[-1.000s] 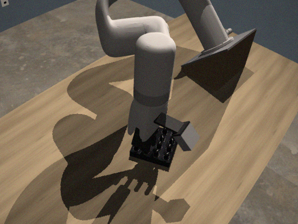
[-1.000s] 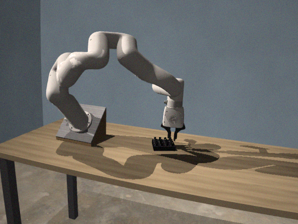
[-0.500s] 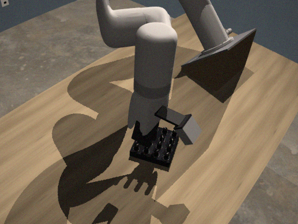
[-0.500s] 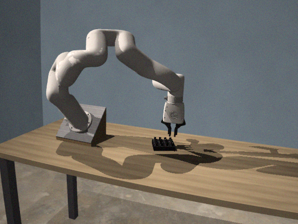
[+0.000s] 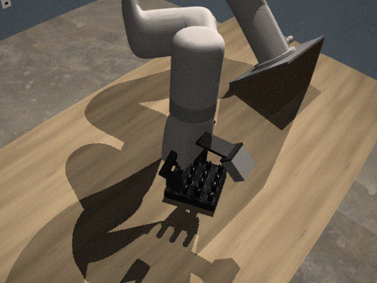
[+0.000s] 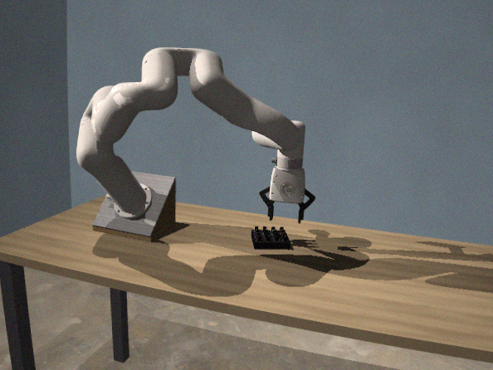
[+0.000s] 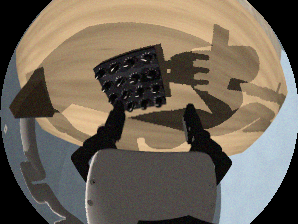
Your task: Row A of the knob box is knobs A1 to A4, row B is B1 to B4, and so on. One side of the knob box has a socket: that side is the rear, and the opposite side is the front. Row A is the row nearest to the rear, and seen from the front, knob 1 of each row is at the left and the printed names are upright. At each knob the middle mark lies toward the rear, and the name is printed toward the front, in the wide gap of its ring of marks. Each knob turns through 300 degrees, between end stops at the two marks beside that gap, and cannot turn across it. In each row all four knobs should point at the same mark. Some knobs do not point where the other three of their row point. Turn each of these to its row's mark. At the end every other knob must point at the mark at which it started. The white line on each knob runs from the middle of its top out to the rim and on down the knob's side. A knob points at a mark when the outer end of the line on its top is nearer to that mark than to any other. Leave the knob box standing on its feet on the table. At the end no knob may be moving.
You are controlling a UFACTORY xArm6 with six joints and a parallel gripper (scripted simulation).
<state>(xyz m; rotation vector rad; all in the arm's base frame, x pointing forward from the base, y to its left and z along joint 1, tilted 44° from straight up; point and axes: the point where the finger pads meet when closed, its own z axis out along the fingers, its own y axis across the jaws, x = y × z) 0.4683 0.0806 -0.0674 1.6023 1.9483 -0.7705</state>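
The wooden table (image 5: 320, 133) (image 6: 199, 265) (image 7: 65, 40) carries the white robot arm (image 5: 197, 73) (image 6: 232, 99) on its wedge-shaped base (image 5: 270, 92) (image 6: 166, 216) (image 7: 32, 97), and, well apart from that base, the black knob box (image 5: 190, 202) (image 6: 271, 245) (image 7: 161, 65) with its rows of knobs upward. Above the box, touching none of it, hangs the arm's black hand (image 6: 285, 221) (image 7: 154, 110), its two fingers spread wide around nothing.

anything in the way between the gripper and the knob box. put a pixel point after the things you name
Nothing visible stands between the gripper (image 6: 285, 221) (image 7: 155, 107) and the knob box (image 5: 190, 201) (image 6: 271, 245) (image 7: 162, 57); its jaws stand open above the box's level, with only air between in the exterior view.
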